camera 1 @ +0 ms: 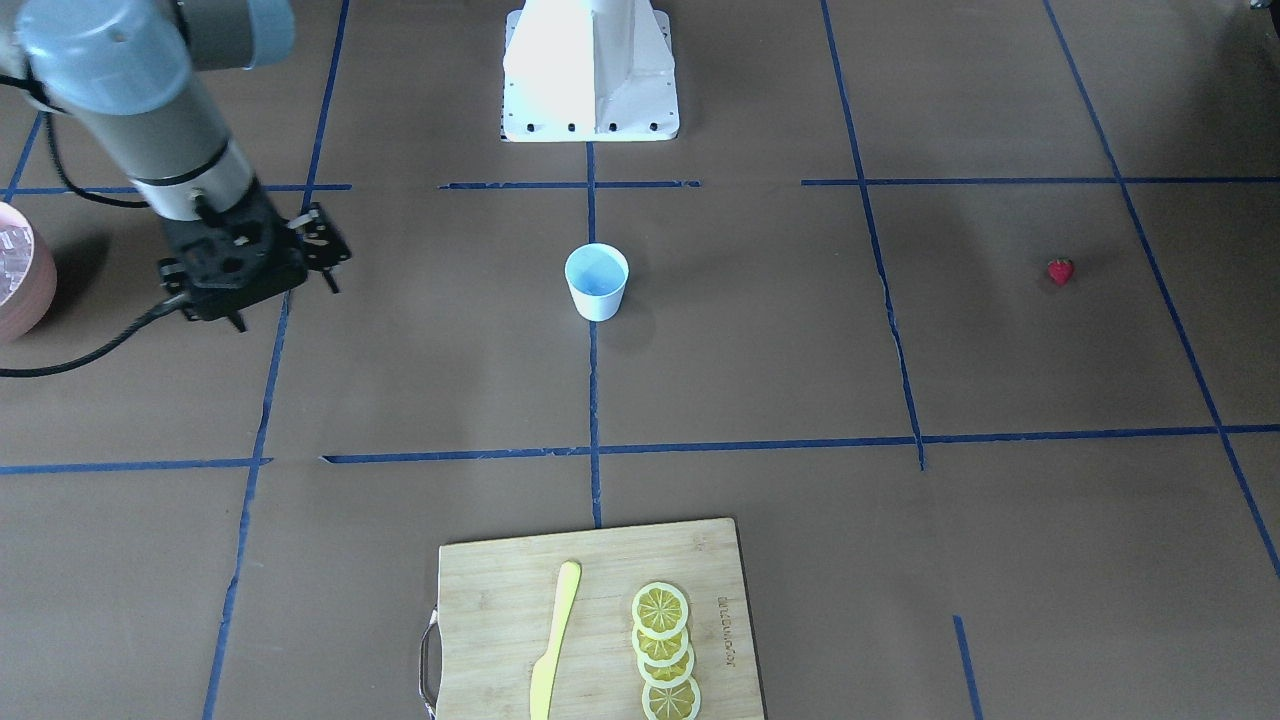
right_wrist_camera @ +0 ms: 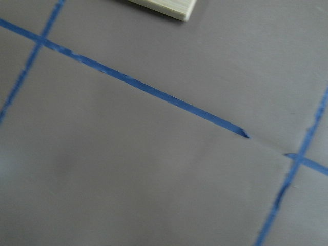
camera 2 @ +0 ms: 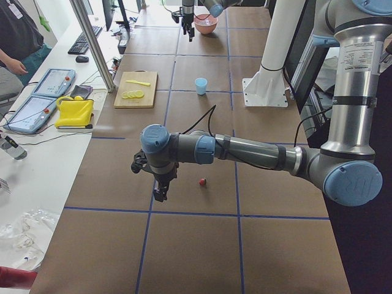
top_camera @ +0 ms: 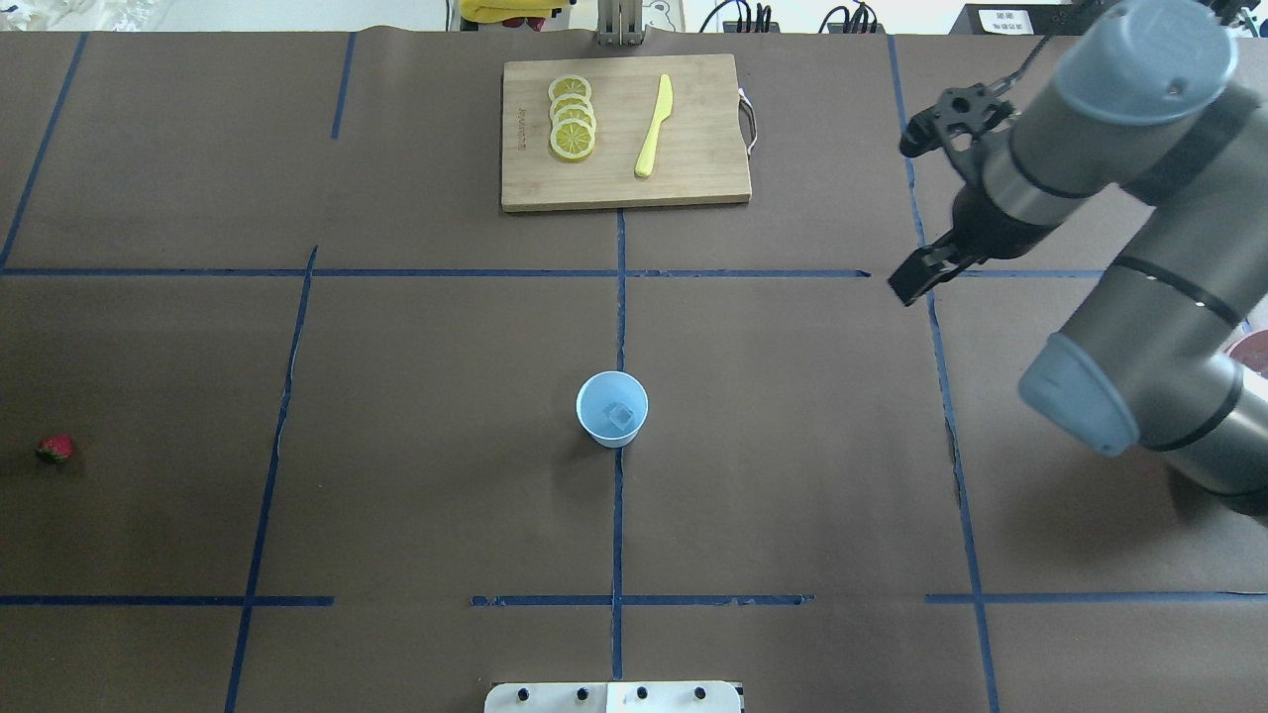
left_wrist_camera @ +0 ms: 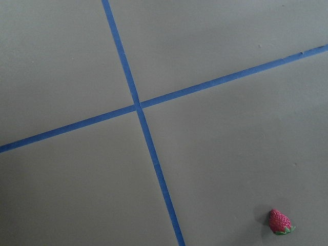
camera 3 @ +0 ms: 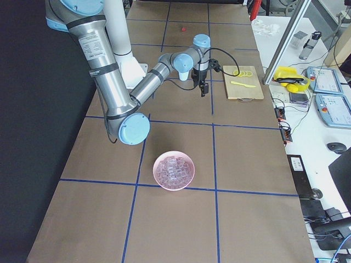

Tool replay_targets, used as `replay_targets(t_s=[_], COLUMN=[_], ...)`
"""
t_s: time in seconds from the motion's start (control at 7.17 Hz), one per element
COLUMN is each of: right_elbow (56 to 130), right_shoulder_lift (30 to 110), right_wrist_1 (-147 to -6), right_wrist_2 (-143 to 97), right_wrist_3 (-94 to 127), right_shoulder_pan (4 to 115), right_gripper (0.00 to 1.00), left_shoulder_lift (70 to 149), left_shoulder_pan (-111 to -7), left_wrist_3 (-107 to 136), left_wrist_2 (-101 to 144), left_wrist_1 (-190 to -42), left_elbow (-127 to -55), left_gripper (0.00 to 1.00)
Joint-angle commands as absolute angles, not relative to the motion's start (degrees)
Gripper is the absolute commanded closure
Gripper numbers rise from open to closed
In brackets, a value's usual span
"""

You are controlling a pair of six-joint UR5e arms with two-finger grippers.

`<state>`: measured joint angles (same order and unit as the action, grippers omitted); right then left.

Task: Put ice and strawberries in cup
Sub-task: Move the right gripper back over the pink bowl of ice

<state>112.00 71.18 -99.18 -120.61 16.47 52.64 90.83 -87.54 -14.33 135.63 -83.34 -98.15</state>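
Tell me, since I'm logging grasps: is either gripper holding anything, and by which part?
Right gripper: jaws open, nothing held. Left gripper: cannot tell whether the jaws are open or closed, nothing held; the strawberry lies apart from it.

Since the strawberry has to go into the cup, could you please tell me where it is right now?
The strawberry lies at the far left edge of the overhead view, on the robot's left side, far from the cup standing at the centre.

Left arm point(camera 2: 257, 151) and right arm point(top_camera: 1169, 287): silver-grey tubes, light-blue joint caps, black seam rings. Black left gripper point(camera 2: 160, 193), right gripper point(camera 3: 202, 92); black cable point(camera 1: 110, 344). White pedestal base point(camera 1: 590, 80), dark flange screws point(camera 1: 572, 127).
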Motion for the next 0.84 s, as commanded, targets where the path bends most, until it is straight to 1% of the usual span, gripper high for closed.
replay_targets(t_s=[0.0, 0.28, 0.42, 0.7], right_elbow=[112.8, 112.8, 112.5, 112.6], right_shoulder_lift=[81.5, 91.2, 94.9, 100.3], right_wrist_1=[-99.1, -93.1, -89.6, -88.9], right_wrist_2=[-126.0, -127.3, -127.5, -128.0], right_wrist_3=[-4.6, -19.2, -25.1, -39.6], right_shoulder_pan=[63.2, 67.7, 69.2, 71.2], right_gripper=[0.01, 0.01, 0.01, 0.01], left_shoulder_lift=[90.8, 90.8, 90.8, 90.8], left_shoulder_pan=[-87.5, -87.5, -87.5, -87.5], left_wrist_3=[-14.3, -14.4, -14.4, -14.4], left_wrist_2=[135.7, 135.7, 135.7, 135.7], left_wrist_1=[-83.4, -83.4, -83.4, -83.4], left_elbow=[-98.3, -98.3, -98.3, -98.3], left_gripper=[0.0, 0.0, 0.0, 0.0])
